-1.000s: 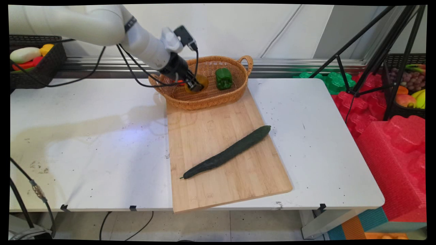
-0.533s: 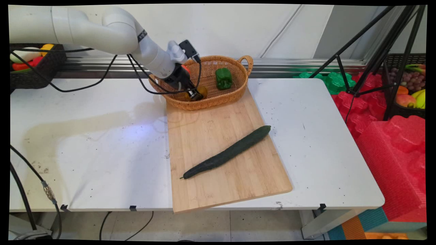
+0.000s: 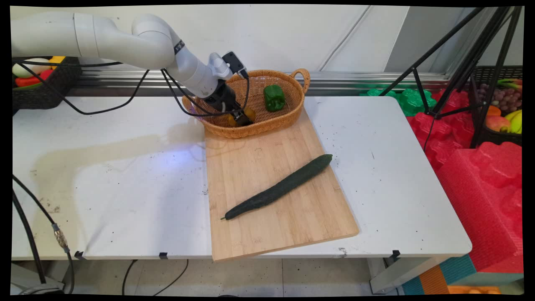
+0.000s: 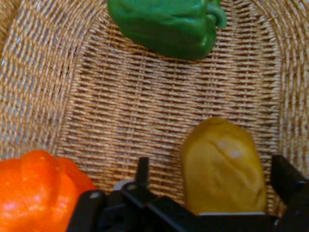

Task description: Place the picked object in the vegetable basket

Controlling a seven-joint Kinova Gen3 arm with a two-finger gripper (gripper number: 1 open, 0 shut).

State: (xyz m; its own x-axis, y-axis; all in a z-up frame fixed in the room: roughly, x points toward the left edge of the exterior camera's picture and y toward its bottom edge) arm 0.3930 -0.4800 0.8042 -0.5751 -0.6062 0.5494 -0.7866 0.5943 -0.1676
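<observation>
White worktop (image 3: 125, 175), wicker basket (image 3: 292, 109) at its far edge, overlapping the far end of a wooden board (image 3: 271, 192). Inside the basket: tool (image 3: 241, 120) lower and nearer the front wall than a second ago, spread wide around a yellow-brown potato (image 4: 223, 166) lying on the weave. Just beside, on one side, an orange pepper (image 4: 38, 191); at the basket's far end, apart, a green pepper (image 3: 274, 97). Unmoved on the board, a cucumber (image 3: 278, 187), lying diagonally.
</observation>
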